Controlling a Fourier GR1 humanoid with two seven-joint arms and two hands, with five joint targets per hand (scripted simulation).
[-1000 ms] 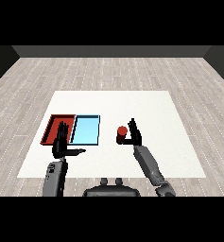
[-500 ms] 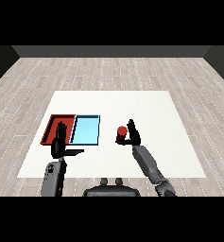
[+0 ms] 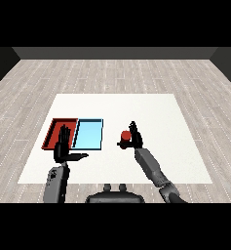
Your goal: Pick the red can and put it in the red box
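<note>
After grasping the red can [image 3: 125, 135], now beside our right robot hand [image 3: 135, 138], we should travel left past the light blue tray [image 3: 89, 135] to the red tray [image 3: 55, 133]; left robot hand [image 3: 62, 149] stays spread.

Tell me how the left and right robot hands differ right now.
The left robot hand is open, fingers straight and thumb out, holding nothing; the right robot hand is right beside the red can, not yet holding it. The left sits at the red tray, the right to the right of the blue tray. Both are black on grey forearms.

Right hand [image 3: 133, 137] covers the 3 o'clock side of red can [image 3: 125, 135], contact apparently unresolvable; left hand [image 3: 63, 148] hides red tray [image 3: 52, 131] 6 o'clock rim.
</note>
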